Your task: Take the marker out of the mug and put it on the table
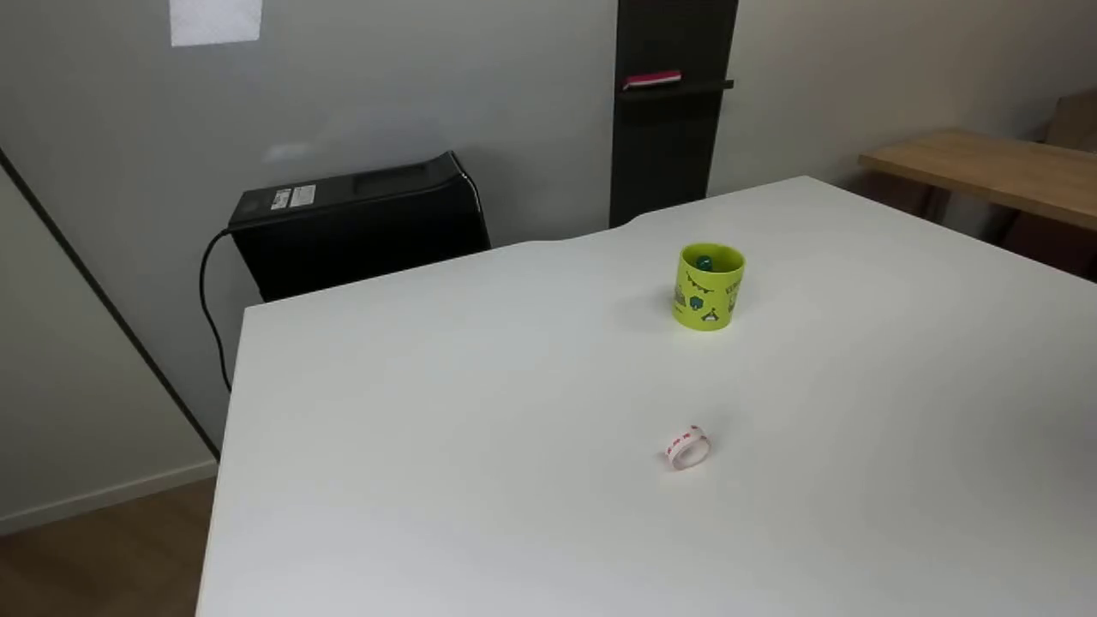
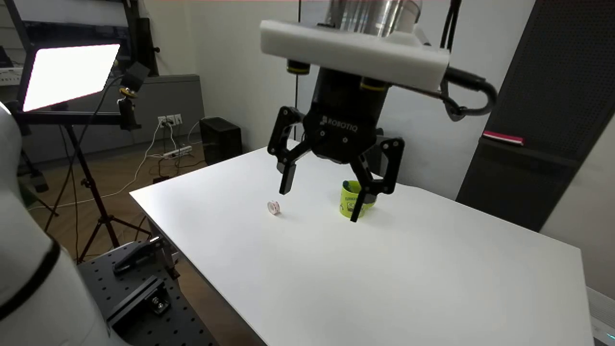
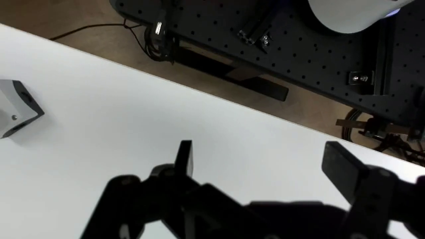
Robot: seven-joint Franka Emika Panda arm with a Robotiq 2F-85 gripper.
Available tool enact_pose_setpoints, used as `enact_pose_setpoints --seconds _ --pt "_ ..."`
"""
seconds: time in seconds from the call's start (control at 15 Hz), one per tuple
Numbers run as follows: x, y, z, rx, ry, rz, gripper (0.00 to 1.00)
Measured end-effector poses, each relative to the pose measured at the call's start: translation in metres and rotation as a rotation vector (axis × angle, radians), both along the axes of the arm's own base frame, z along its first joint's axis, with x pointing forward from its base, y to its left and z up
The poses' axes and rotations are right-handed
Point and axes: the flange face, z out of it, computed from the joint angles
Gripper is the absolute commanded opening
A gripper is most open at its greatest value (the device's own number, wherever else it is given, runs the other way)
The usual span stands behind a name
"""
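A white table (image 1: 446, 411) beside a grey wall (image 1: 514, 111), the marker (image 1: 704, 263) inside an upright green mug (image 1: 707, 300).

Only the marker's dark end shows within the rim, so its lean is hard to judge. A small roll of tape (image 1: 674, 449) sits on the smooth tabletop, apart from the mug. The claw (image 2: 320, 202) hangs over the table, fingers spread wide. The room holds a bright lamp (image 2: 71, 77), a wooden table (image 1: 994, 167) and a brown floor (image 1: 111, 553).

Your table (image 1: 446, 411) looks smooth and matt, your mug (image 1: 710, 300) smooth-walled, your gripper (image 2: 320, 206) mostly dull-finished. You see shiny bare metal on the wrist collar (image 2: 372, 17), and what looks like smooth, plain wood on the side table (image 1: 994, 167)
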Motion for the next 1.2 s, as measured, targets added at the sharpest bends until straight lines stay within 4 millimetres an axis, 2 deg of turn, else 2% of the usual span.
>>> enact_pose_setpoints --seconds 0.33,0.73,1.2 --pt "0.016 0.038 -0.024 -0.036 -0.100 0.108 1.00" --pt "0.051 0.084 -0.043 -0.045 -0.225 0.214 1.00" --pt "0.086 0.113 -0.071 0.003 -0.374 0.184 1.00"
